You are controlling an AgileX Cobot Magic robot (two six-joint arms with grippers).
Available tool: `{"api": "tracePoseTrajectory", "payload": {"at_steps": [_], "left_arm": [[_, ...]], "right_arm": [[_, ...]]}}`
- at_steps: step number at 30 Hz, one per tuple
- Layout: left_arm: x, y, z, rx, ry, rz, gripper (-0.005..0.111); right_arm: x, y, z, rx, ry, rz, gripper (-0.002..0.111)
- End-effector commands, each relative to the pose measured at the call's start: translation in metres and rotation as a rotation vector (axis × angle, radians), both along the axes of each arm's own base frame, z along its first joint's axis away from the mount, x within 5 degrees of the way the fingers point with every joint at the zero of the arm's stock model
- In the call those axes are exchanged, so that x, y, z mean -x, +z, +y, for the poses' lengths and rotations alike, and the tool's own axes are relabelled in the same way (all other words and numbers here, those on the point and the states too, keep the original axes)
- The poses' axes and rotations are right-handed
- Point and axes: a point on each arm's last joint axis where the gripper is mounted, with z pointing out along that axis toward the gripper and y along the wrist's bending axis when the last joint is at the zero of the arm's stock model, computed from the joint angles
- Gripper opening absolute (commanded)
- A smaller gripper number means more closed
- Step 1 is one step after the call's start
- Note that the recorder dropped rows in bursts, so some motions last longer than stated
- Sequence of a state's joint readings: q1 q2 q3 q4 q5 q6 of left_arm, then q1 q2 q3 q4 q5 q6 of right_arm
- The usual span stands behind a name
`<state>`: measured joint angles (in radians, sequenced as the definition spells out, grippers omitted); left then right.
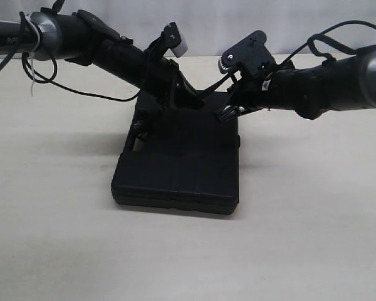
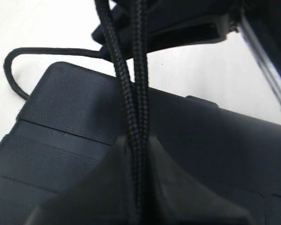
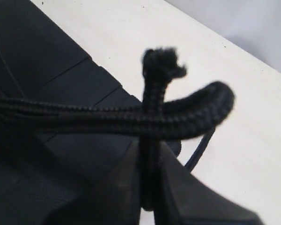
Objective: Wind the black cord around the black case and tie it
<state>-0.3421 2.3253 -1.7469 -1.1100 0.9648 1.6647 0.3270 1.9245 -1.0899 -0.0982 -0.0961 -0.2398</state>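
The black case point(image 1: 178, 172) lies flat on the pale table, ribbed lid up. Both grippers hover close together over its far end. My left gripper point(image 2: 136, 150) is shut on the black cord point(image 2: 131, 93), two braided strands running side by side out of the fingers over the case point(image 2: 215, 140). My right gripper point(image 3: 150, 159) is shut on the black cord point(image 3: 152, 98) near its frayed end, which sticks up past a doubled strand crossing in front. The case point(image 3: 37, 56) fills the ground beneath. In the exterior view the cord point(image 1: 210, 88) shows only as a short stretch between the grippers.
A loop of the cord point(image 2: 11, 70) hangs beside the case's corner. The left arm point(image 1: 94, 44) and right arm point(image 1: 326, 81) reach in from either side, thin cables hanging from them. Pale table point(image 1: 313, 219) surrounds the case.
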Motion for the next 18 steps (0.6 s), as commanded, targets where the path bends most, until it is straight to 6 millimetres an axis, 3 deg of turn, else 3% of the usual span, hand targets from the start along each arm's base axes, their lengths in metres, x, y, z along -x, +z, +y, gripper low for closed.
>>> {"api": "tracePoseTrajectory", "payload": {"at_steps": [1, 9, 18], "left_arm": [[0.0019, -0.0004, -0.0014, 0.003, -0.02, -0.001, 0.0], [0.0024, -0.0031, 0.0006, -0.035, -0.039, -0.016, 0.0], [0.0019, -0.0018, -0.0004, -0.017, -0.025, -0.007, 0.001]], "right_arm": [[-0.0011, 0.0065, 0.0007, 0.02, 0.027, -0.043, 0.004], [-0.0032, 0.0111, 0.0033, 0.028, 0.07, -0.132, 0.004], [0.0017, 0.0024, 0.0065, 0.102, 0.187, -0.191, 0.004]]}}
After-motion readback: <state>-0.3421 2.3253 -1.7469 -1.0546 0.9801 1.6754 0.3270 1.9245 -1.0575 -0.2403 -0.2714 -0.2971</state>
